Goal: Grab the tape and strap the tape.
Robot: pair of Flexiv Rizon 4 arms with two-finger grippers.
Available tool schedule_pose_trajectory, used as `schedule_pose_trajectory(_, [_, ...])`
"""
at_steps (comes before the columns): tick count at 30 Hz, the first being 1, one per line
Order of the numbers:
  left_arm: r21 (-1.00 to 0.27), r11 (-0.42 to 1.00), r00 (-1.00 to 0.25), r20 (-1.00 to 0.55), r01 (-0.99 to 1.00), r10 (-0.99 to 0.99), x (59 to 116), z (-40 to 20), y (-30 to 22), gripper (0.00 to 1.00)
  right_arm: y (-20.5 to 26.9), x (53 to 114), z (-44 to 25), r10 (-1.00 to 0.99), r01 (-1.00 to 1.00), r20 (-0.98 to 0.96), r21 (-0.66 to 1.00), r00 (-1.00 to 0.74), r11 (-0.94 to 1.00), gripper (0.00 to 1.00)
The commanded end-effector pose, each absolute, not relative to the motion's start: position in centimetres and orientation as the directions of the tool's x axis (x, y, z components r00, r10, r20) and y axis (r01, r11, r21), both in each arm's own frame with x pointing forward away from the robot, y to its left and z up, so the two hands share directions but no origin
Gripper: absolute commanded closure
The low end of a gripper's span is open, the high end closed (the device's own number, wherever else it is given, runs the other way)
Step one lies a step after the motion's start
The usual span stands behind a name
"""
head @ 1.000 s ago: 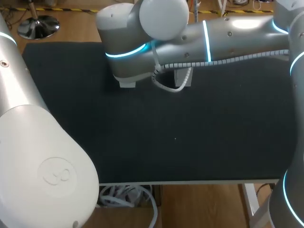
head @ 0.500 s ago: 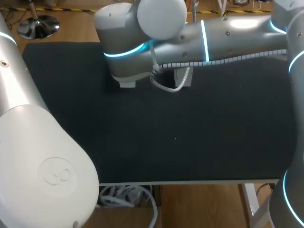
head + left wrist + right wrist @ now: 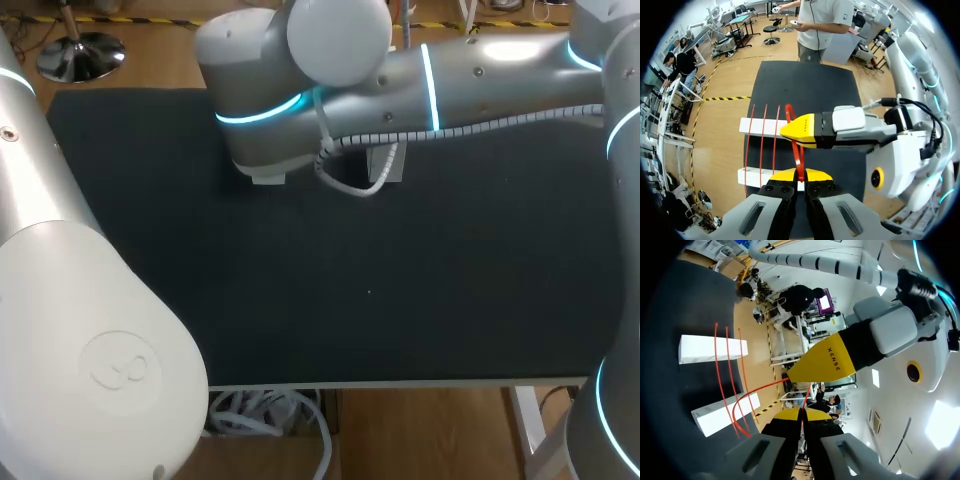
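Robotics lab, test-cell look. Two silver-white jointed arms, left arm (image 3: 80, 300) and right arm (image 3: 480, 75), flank single bench (image 3: 400, 300) covered in plain black mat. Cyan light rings (image 3: 432, 85) glow on arm links. Ribbed cable hose (image 3: 480, 125) runs exposed along right arm. Yellow-tipped left end effector (image 3: 799, 176) and right end effector (image 3: 801, 414). Plain white blocks (image 3: 765, 126) on bench, no household items.

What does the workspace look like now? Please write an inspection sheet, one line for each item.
surface: black table
job's things: red tape runs in three strands across the far white block and the near white block, a separate fourth strand is held by both grippers
clutter: nothing seen
grippers: left gripper and right gripper both shut on the tape
cables: grey hose along the right arm
surroundings: lab with people and other benches
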State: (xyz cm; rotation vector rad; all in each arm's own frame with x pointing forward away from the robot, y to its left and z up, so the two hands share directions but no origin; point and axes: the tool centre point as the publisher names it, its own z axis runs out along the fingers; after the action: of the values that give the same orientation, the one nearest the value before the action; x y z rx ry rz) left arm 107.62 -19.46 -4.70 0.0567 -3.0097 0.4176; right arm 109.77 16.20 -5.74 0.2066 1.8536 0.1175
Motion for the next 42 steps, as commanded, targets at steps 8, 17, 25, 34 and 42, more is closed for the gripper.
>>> schedule_pose_trajectory(8, [-0.265, 0.963, -0.994, 0.108, -0.051, -0.023, 107.6, -4.6, -19.5, 1.00, 16.4, 109.4, -5.4, 0.197, 0.071, -0.937, 0.184, -0.288, 0.980, 1.00])
schedule_pose_trajectory(17, [-0.265, 0.963, -0.994, 0.108, -0.051, -0.023, 107.6, -4.6, -19.5, 1.00, 16.5, 109.4, -5.5, 0.196, 0.065, -0.937, 0.185, -0.291, 0.981, 1.00])
schedule_pose_trajectory(25, [-0.265, 0.963, -0.994, 0.108, -0.051, -0.023, 107.6, -4.6, -19.5, 1.00, 16.9, 109.1, -5.6, 0.199, 0.060, -0.933, 0.190, -0.299, 0.980, 1.00])
schedule_pose_trajectory(34, [-0.265, 0.963, -0.994, 0.108, -0.051, -0.023, 107.6, -4.6, -19.5, 1.00, 17.2, 109.0, -5.6, 0.201, 0.055, -0.932, 0.193, -0.303, 0.980, 1.00])
schedule_pose_trajectory(42, [-0.265, 0.963, -0.994, 0.108, -0.051, -0.023, 107.6, -4.6, -19.5, 1.00, 17.7, 108.9, -5.6, 0.207, 0.050, -0.929, 0.202, -0.307, 0.978, 1.00])
